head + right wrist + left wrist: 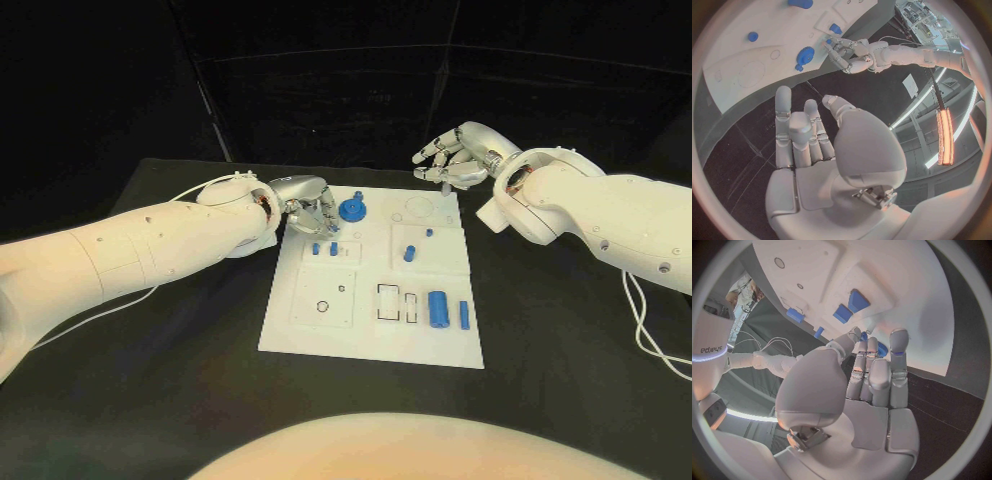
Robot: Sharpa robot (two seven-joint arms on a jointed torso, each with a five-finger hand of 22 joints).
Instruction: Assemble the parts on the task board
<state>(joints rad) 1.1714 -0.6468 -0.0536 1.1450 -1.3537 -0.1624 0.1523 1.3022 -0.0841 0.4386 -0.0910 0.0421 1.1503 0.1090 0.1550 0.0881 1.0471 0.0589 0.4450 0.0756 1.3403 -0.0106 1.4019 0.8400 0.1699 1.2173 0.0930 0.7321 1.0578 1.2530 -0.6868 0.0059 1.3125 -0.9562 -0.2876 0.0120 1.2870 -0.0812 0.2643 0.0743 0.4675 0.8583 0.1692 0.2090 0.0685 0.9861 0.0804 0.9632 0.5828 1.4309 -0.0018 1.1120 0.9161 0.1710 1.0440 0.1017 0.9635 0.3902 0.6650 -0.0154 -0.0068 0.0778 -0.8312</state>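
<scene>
The white task board (pixel 368 340) lies in the middle of the black table. A round blue part (pixel 355 211) stands near its far left corner. My left hand (pixel 306 212) is low beside it, fingers (pixel 879 365) curled nearly closed with their tips right by the round blue part (pixel 881 348), and nothing is visibly gripped. Two small blue parts (pixel 325 248) lie just in front of that hand. My right hand (pixel 459 155) hangs raised beyond the board's far right corner, fingers (pixel 795 130) apart and holding nothing. The right wrist view shows the left hand (pixel 848 52) next to the round blue part (pixel 804 56).
More blue parts lie on the board: one (pixel 410 252) in the middle right panel, a tiny one (pixel 430 233) behind it, and two upright bars (pixel 450 311) near the right edge. A thin white cable (pixel 642 320) trails from the right arm over the table.
</scene>
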